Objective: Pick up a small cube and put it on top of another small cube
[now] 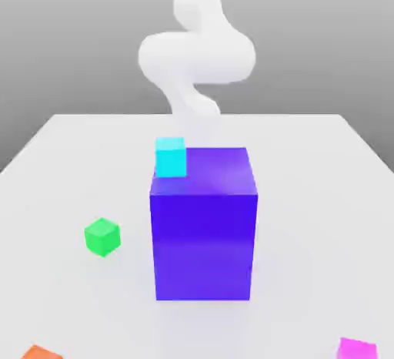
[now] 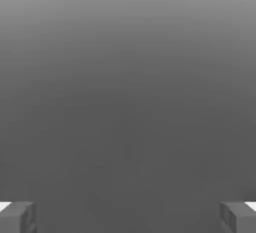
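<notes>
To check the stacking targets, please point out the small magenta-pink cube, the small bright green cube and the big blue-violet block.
small magenta-pink cube (image 1: 356,348): exterior view, top face.
small bright green cube (image 1: 102,236): exterior view, centre.
big blue-violet block (image 1: 205,246): exterior view, front face.

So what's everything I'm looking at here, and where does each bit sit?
table: one, white, under everything.
big block: one, blue-violet, middle of the table.
cyan cube: one, at the big block's far upper corner, toward the exterior view's left.
green cube: one, on the table, at the block's left in the exterior view.
magenta cube: one, near edge, exterior view's right.
orange cube: one, near edge, exterior view's left.
arm: one, white, behind the block.
tool: one, grey fingers wide apart, nothing between them.
</notes>
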Controlling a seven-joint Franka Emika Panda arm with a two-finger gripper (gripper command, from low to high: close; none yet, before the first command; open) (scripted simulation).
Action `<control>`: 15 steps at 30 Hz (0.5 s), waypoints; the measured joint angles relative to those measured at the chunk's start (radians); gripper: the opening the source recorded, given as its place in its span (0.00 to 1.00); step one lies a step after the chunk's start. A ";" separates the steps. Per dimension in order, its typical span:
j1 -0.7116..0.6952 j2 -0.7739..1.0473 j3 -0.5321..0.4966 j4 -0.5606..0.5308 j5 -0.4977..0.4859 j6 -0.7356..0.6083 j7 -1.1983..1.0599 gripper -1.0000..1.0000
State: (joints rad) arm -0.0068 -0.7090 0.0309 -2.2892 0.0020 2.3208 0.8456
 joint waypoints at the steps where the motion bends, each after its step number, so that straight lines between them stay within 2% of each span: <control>1: -0.003 0.039 0.014 0.005 0.000 0.009 0.020 0.50; 8: -0.020 0.293 0.111 0.034 -0.017 0.069 0.166 0.50; 15: -0.018 0.547 0.196 0.064 -0.075 0.126 0.339 0.50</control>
State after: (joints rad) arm -0.0249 -0.1617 0.2273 -2.2250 -0.0727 2.4472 1.1844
